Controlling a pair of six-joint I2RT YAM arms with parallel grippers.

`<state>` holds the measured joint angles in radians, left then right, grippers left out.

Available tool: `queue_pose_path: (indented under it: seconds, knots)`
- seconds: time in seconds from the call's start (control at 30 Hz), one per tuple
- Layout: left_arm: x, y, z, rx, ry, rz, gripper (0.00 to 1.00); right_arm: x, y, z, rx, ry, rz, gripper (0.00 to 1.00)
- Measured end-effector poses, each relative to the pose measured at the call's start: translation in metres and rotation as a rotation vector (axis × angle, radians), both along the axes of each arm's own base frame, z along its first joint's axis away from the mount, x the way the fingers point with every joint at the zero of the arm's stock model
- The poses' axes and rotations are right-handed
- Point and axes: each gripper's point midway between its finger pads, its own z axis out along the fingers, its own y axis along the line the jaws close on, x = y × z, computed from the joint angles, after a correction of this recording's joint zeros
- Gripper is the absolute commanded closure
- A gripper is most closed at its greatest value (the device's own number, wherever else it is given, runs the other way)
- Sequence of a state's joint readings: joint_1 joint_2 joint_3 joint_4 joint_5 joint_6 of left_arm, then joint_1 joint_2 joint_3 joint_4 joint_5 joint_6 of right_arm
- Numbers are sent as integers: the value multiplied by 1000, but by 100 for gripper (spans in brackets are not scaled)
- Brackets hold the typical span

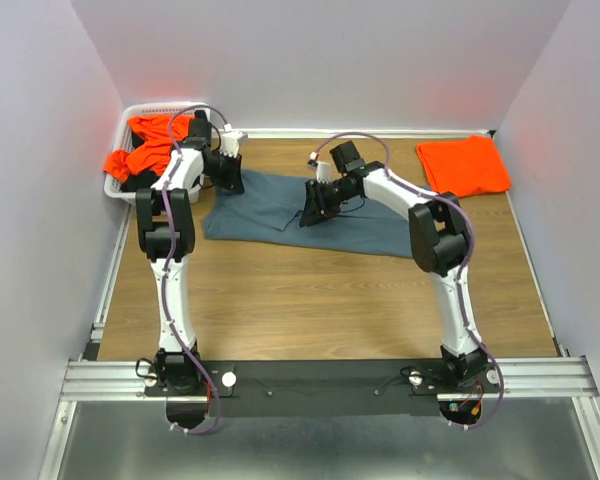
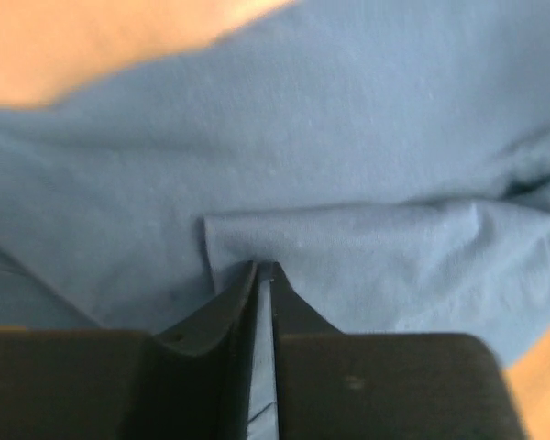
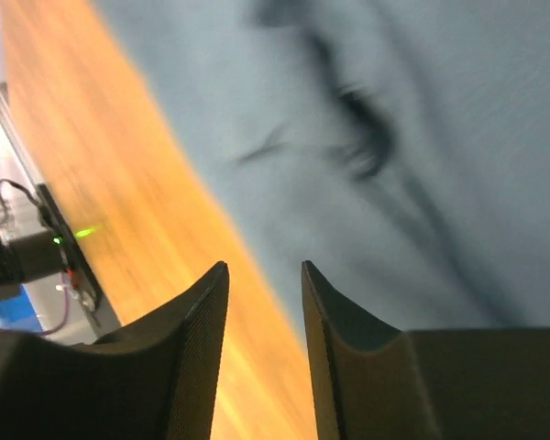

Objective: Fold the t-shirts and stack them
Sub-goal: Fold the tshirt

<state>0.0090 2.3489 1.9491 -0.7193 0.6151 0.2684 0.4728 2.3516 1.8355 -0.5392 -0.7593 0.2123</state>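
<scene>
- A wooden counter (image 1: 310, 310) fills the space between pale walls, with two robot arms fixed at its near edge.
- The slate blue-grey t-shirt (image 1: 270, 205) lies spread out, a little rumpled, across the far middle of the counter.
- The left arm (image 1: 170, 225) reaches to the far-left end of that shirt, just beside the basket.
- The right arm (image 1: 435, 235) bends inward to the middle of the shirt.
- A white slotted basket (image 1: 114, 187) sits in the far-left corner.
- A folded orange t-shirt (image 1: 463, 165) lies flat in the far-right corner, well apart from the blue-grey one.
- Crumpled orange t-shirts (image 1: 145, 150) fill the basket and spill over its rim.
- The left jaws are nearly shut but empty, just above a raised fold of the blue-grey t-shirt (image 2: 367, 137); a thin strip of cloth shows between them.
- The right jaws stand apart with nothing between them, over the shirt's edge (image 3: 394, 137) where cloth meets bare wood.
</scene>
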Motion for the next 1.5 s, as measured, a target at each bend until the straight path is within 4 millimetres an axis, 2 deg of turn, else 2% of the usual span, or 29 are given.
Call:
queue_pose_path:
  seconds: [0.07, 0.13, 0.17, 0.2, 0.27, 0.33, 0.4, 0.47, 0.53, 0.63, 0.7, 0.8, 0.9, 1.03, 1.17, 1.23, 1.3, 1.37, 1.43, 1.5]
  knots:
    - [19, -3, 11, 37, -54, 0, 71, 2, -6, 26, -3, -64, 8, 55]
    - [29, -8, 24, 57, -99, -6, 70, 9, -17, 53, -18, -145, 1, 58]
    - [34, -14, 40, 70, -142, -10, 70, 14, -28, 73, -28, -206, -9, 58]
    - [34, -16, 48, 76, -159, -12, 69, 22, -42, 92, -47, -274, -25, 59]
    - [30, -21, 70, 94, -198, -13, 67, 38, -72, 116, -106, -390, -66, 63]
    - [13, -27, 90, 123, -225, -16, 67, 53, -103, 125, -198, -477, -109, 66]
    - [-3, -32, 107, 138, -251, -13, 75, 69, -137, 118, -316, -523, -151, 67]
    - [-25, -36, 123, 152, -268, -3, 79, 75, -159, 99, -409, -511, -161, 69]
    - [-44, -42, 127, 170, -266, 3, 83, 77, -180, 71, -516, -482, -149, 71]
    - [-66, -46, 108, 203, -228, 3, 92, 75, -203, 32, -634, -422, -120, 77]
    - [-80, -48, 84, 225, -171, -6, 96, 72, -216, 11, -692, -385, -99, 82]
    - [-100, -43, 48, 262, -70, -6, 100, 68, -231, -7, -763, -355, -73, 86]
    - [-105, -38, 29, 288, -24, 1, 100, 62, -239, -17, -806, -338, -48, 90]
    - [-102, -32, 12, 318, 8, 13, 100, 58, -245, -22, -832, -339, -25, 93]
    - [-91, -28, -15, 357, 50, 15, 100, 47, -247, -24, -834, -355, -9, 94]
    - [-81, -26, -15, 370, 48, 15, 100, 36, -246, -25, -825, -359, 4, 96]
    - [-68, -26, -16, 374, 36, 13, 100, 18, -245, -27, -824, -351, 24, 96]
    - [-50, -26, -16, 388, 17, 6, 100, -9, -234, -25, -804, -344, 64, 96]
    - [-27, -27, -13, 402, -13, 5, 100, -52, -207, -26, -770, -315, 156, 94]
    - [9, -31, -9, 406, -60, 8, 100, -108, -157, -24, -682, -295, 316, 88]
